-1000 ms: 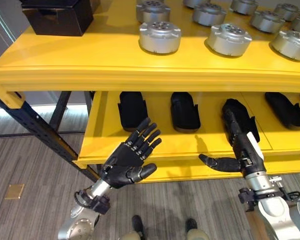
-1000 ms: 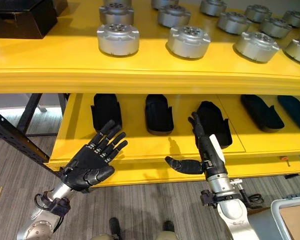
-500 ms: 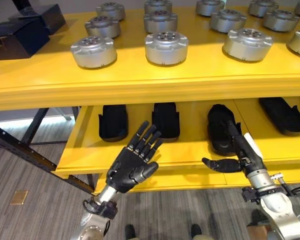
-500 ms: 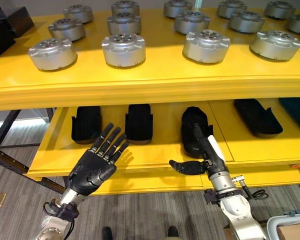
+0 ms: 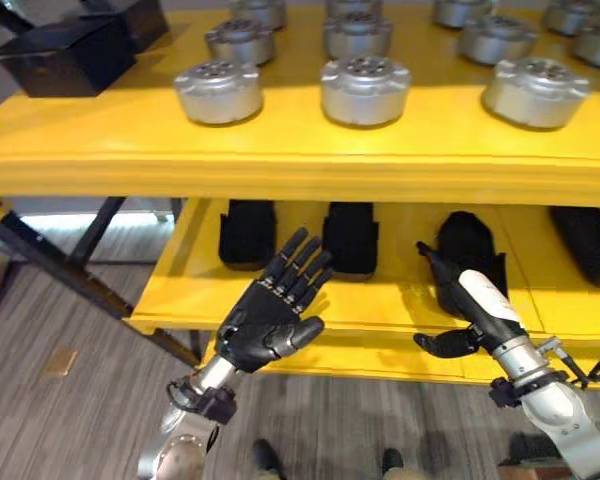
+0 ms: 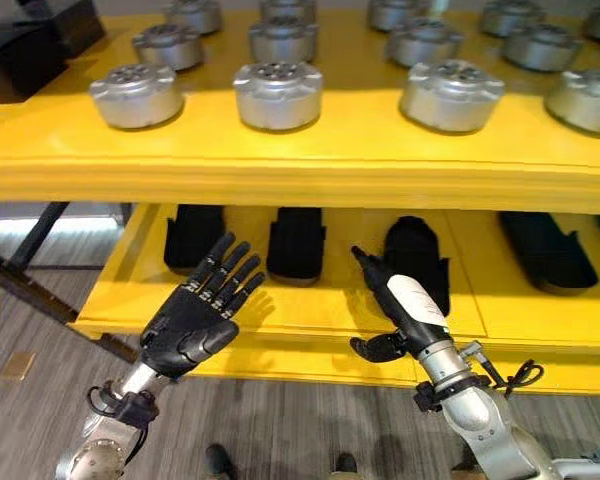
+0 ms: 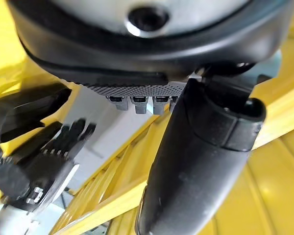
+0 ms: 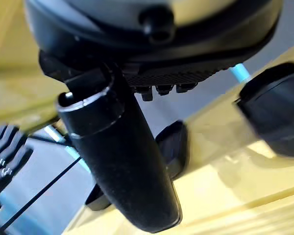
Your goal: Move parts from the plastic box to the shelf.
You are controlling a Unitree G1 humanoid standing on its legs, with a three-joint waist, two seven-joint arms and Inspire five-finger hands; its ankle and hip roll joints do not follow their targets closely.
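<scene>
Camera panned since a second ago (hands moved too). Left hand point(image 5: 270, 325) and right hand point(image 5: 470, 305) spread, empty, before lower shelf point(image 5: 200, 270); no part held.

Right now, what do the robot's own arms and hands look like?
Both arms are silver-grey metal with dark collars at the wrists. The left hand is black all over, with small pale marks along its segmented fingers. The right hand is also black but wears a white cover along its back.
</scene>
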